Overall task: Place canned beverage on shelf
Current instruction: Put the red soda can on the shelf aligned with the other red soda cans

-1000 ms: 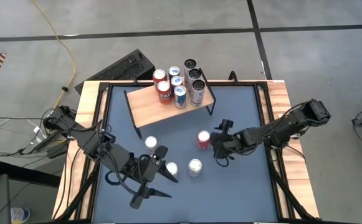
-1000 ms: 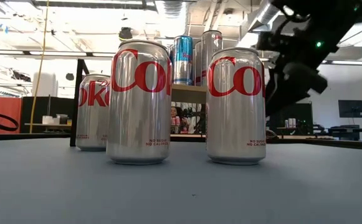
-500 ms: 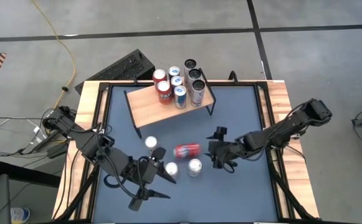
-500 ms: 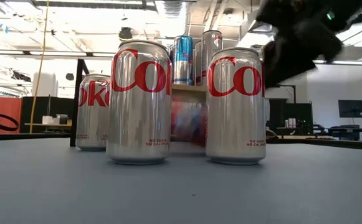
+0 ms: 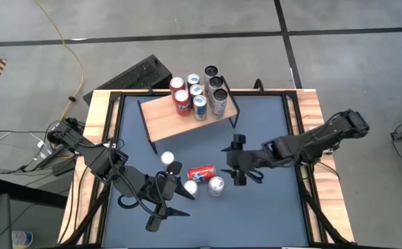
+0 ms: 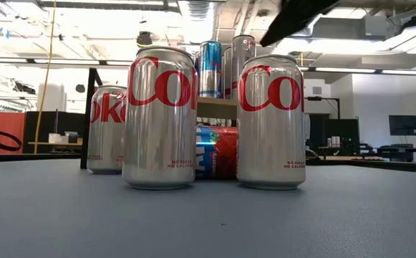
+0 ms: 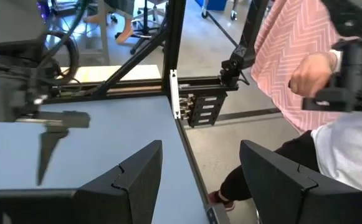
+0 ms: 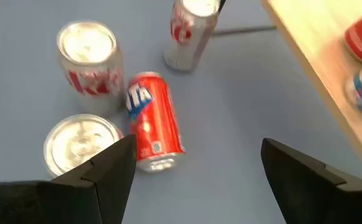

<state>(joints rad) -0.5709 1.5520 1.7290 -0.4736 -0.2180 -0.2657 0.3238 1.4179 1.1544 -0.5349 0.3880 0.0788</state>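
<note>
High view: I see the shelf at the far side of the blue surface, its wooden top carrying a cluster of upright cans at its right half. A red can lies on its side on the surface, in front of the shelf and not on it. Three silver cans stand near it: one to its far left, one just in front on the left, one just in front on the right. My right hand hangs over the surface just right of the fallen can, fingers apart, holding nothing. My left hand sits over the near left part of the surface, fingers partly apart and empty.

Low view: two silver cans stand in front, a third behind at left. The red can lies on the surface between the front two, behind them. The shelf's board shows above it with cans on top.

Left wrist view: my left hand's fingers stand apart with nothing between them, pointing past the surface's edge toward a seated person.

Right wrist view: my right hand's fingers are spread wide and empty above the red can, which lies flat among the three silver cans. The shelf's edge is off to one side.
</note>
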